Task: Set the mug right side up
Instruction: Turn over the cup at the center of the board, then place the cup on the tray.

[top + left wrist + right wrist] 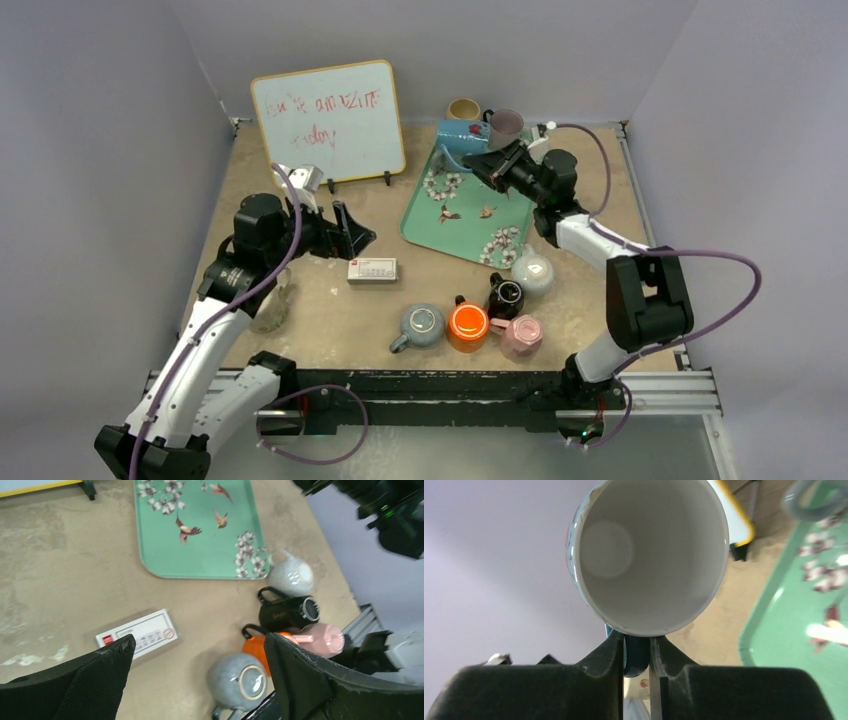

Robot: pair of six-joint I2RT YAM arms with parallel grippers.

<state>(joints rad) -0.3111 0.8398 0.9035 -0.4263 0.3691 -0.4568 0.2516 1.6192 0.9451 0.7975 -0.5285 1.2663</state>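
Right wrist view looks straight into the mouth of the blue mug (649,555), its white inside and round bottom plain to see. The right tool (636,647) is pressed together on the mug's blue handle (636,657), which sits pinched between the two fingers just below the rim.

From the top external camera the mug lies on its side at the far end of the table (320,310), over the far corner of the green flowered tray (462,235). It seems to be held well clear of the tray, though the angle makes that hard to judge. A tan cup (463,108) and a mauve mug (505,125) stand just behind it by the back wall.

The left tool (358,238) hangs over the middle left of the table with its fingers spread wide and nothing between them. A white box (372,270) lies flat on the table just below it. A whiteboard (328,120) with red writing leans at the back left.

Near the front edge sits a cluster of mugs:
- a grey mug (420,325)
- an orange mug (467,322) beside it
- a pink mug (522,335) standing upside down
- a black mug (506,295)
- a pale speckled mug (532,272) touching the tray's near corner
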